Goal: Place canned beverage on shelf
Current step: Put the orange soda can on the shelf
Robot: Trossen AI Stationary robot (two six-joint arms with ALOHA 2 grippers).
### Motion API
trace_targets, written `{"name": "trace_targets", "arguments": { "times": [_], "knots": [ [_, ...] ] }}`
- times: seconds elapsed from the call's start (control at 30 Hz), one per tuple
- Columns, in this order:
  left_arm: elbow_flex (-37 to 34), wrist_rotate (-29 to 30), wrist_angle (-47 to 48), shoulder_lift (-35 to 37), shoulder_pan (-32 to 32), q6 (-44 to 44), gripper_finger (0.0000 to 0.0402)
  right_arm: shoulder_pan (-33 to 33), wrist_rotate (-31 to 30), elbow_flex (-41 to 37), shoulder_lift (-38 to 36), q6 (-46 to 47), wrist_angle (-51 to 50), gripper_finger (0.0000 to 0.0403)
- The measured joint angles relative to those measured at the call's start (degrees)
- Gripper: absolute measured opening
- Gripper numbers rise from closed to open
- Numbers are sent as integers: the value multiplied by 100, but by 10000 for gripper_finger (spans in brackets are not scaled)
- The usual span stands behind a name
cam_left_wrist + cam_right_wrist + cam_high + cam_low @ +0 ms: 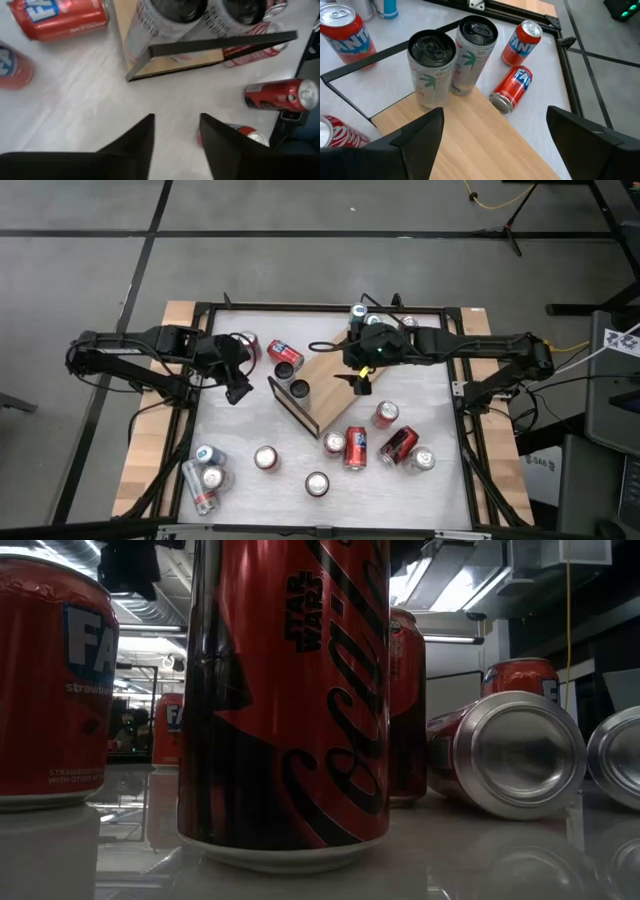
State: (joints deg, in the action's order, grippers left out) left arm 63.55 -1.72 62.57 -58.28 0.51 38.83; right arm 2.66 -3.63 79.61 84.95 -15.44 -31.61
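Two tall white cans (447, 65) stood on the shelf (485, 145), at its railed end. The job was only begun — many red cans (355, 448) lay or stood on the surface (240, 430) around the shelf. The right tool (492, 132) hung over the shelf, open and empty. The left tool (177, 135), just beside the shelf, held nothing, its fingers apart.

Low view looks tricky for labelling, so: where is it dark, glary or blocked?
Low view: the Star Wars cola can fills the middle, backlit and dark, hiding the table behind; ceiling lights glare brightly; the tipped can's base shines; the glossy tabletop mirrors the cans.
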Motion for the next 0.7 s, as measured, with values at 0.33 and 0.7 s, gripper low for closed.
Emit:
{"name": "trace_targets", "arguments": {
  "times": [0.33,0.7],
  "knots": [
    [0,242,301,0,0,-30,267,0,1,0,0,7,-158,342],
    [0,1928,255,0,593,-2,275,0,5,0,-2,9,-153,342]
  ]
}}
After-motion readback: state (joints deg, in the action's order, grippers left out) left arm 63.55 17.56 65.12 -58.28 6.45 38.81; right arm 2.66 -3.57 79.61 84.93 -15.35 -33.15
